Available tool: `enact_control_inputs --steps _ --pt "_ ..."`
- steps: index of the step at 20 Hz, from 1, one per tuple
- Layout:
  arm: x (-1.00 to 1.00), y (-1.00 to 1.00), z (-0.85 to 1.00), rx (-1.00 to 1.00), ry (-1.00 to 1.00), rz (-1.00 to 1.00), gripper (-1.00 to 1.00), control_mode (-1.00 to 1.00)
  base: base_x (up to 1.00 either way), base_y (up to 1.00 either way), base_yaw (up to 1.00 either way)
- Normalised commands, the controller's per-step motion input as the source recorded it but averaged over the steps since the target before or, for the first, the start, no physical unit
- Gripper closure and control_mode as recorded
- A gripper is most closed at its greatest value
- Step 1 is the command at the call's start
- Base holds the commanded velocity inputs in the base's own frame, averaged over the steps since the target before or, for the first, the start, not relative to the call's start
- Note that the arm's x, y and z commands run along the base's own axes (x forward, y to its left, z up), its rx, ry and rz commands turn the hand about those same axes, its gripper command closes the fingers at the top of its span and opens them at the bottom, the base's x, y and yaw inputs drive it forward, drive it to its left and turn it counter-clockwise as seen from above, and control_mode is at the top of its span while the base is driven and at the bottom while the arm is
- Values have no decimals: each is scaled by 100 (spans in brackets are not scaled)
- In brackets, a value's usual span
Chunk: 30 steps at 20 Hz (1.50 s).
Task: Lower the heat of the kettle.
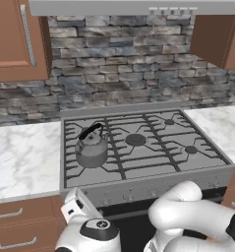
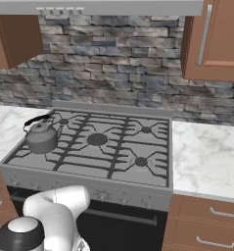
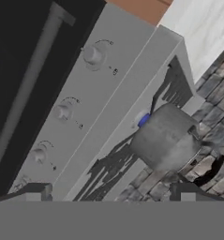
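Observation:
The kettle (image 1: pixel 91 148) is small, squat and grey with a black arched handle, and it stands on the stove's front left burner (image 2: pixel 41 137). In the hand view the kettle (image 3: pixel 164 138) sits past the stove's front edge, with a small blue flame (image 3: pixel 144 120) at its base. My gripper (image 3: pixel 111 192) is open, fingertips wide apart with nothing between them. It faces the stove's grey control panel (image 3: pixel 99 93), which carries a row of round knobs (image 3: pixel 93 55), and it touches none of them. My white hand (image 1: pixel 74 205) hangs low before the stove's left front corner.
The oven door's long bar handle (image 3: pixel 29 79) runs below the panel. Marble counters (image 1: pixel 20 157) flank the stove (image 1: pixel 148 142) on both sides, with wooden drawers (image 2: pixel 206 220) beneath. A stone wall and upper cabinets (image 1: pixel 15 39) stand behind.

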Motion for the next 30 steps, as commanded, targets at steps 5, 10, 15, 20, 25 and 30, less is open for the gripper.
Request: enact_control_inputs --steps 5,10,15,20,25,30 --pt "0 0 -19 -4 0 14 -100 -100 0 0 0" --pt "0 1 -14 -5 0 9 -100 -100 0 0 0" --pt "0 5 -10 -9 0 5 -100 -100 0 0 0" --pt "1 10 -13 -10 0 0 -100 -100 0 0 0" --pt "6 20 -12 -10 0 0 -100 -100 0 0 0" --pt "8 27 -13 -10 0 0 -100 -100 0 0 0"
